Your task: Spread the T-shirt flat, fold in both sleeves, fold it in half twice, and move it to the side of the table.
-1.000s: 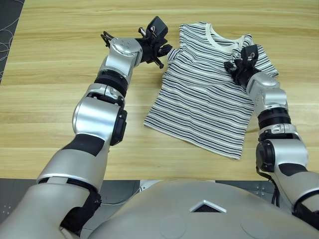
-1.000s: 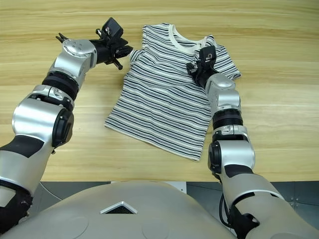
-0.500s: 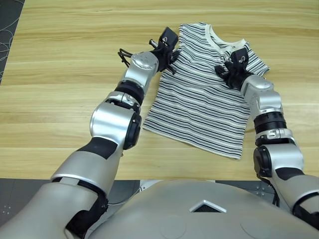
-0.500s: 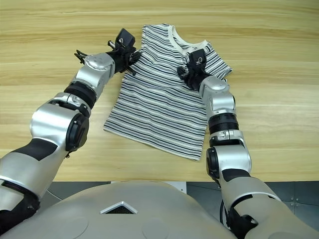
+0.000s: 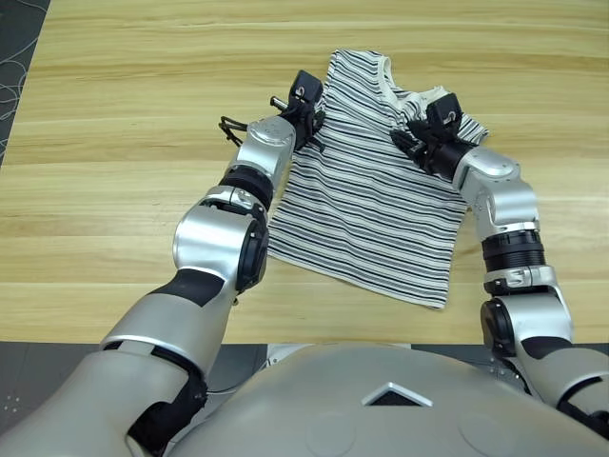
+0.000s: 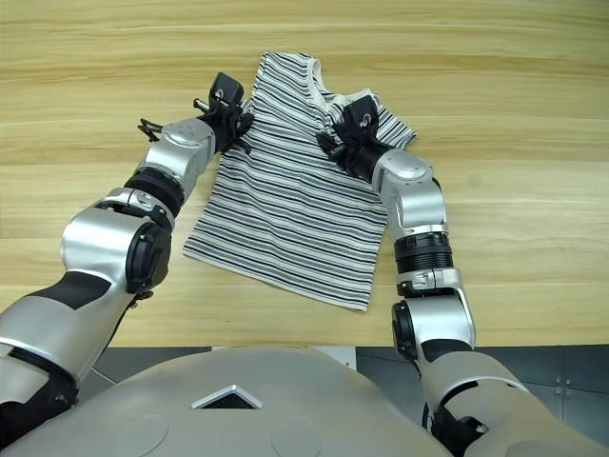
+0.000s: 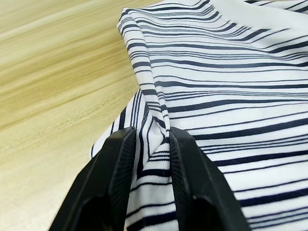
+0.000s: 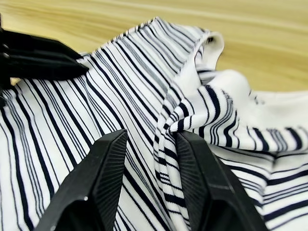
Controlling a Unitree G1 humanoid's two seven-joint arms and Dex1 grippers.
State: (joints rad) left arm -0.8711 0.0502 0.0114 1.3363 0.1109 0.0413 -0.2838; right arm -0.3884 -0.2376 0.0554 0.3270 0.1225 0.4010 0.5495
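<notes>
A black-and-white striped T-shirt (image 5: 371, 219) lies on the wooden table (image 5: 114, 143), collar at the far end and hem toward me. My left gripper (image 5: 309, 107) rests on the shirt's left shoulder edge. In the left wrist view its fingers (image 7: 115, 163) are shut on a pinched fold of the striped cloth (image 7: 231, 72). My right gripper (image 5: 419, 143) sits on the right shoulder beside the cream collar (image 5: 392, 90). The right wrist view shows its fingers (image 8: 108, 163) shut on a raised ridge of the bunched right sleeve (image 8: 216, 110). The right sleeve still sticks out to the right.
Bare wood stretches wide to the left and right of the shirt and beyond the collar. The table's near edge (image 5: 95, 338) runs just past the hem. Dark floor with cables (image 5: 14, 57) shows beyond the left edge.
Both grippers have moved inward toward the shirt's middle, pulling the sleeves with them. The shirt's top has narrowed, and the whole shirt has slid slightly left.
</notes>
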